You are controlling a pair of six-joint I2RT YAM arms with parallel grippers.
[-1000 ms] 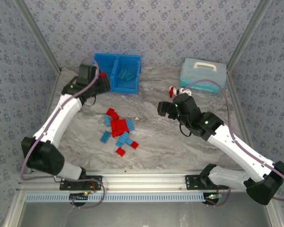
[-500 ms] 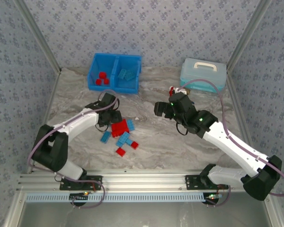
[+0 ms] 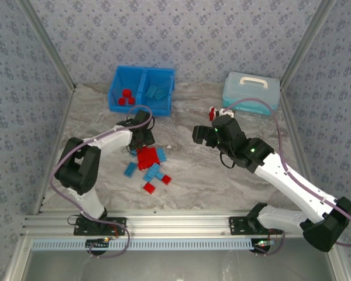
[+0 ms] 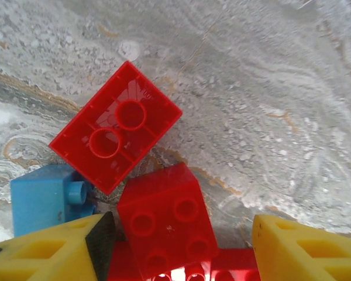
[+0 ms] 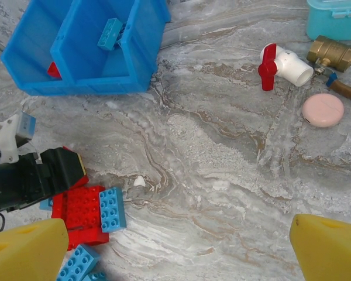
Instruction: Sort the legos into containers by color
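The legos (image 3: 147, 164) lie in a loose red and light blue pile at mid-table. My left gripper (image 3: 141, 142) is down at the pile's far edge. Its jaws (image 4: 181, 240) straddle a red brick (image 4: 167, 219), studs up, with a clear gap at the right finger (image 4: 298, 249), so it is open. Beside it lie an upside-down red brick (image 4: 117, 126) and a blue brick (image 4: 47, 196). The blue containers (image 3: 141, 106) hold red bricks (image 3: 125, 97) on the left and blue bricks (image 3: 157, 92) on the right. My right gripper (image 3: 202, 134) hovers wide open (image 5: 178, 246) over bare table.
A pale teal lidded box (image 3: 251, 92) stands at the back right. A red-and-white valve (image 5: 284, 65), a brass fitting (image 5: 332, 52) and a pink disc (image 5: 322, 109) lie in front of it. The left arm's wrist (image 5: 29, 175) shows by the pile.
My left arm has come back from the bin's left compartment, where red bricks now lie, down to the pile. The right arm has barely shifted.
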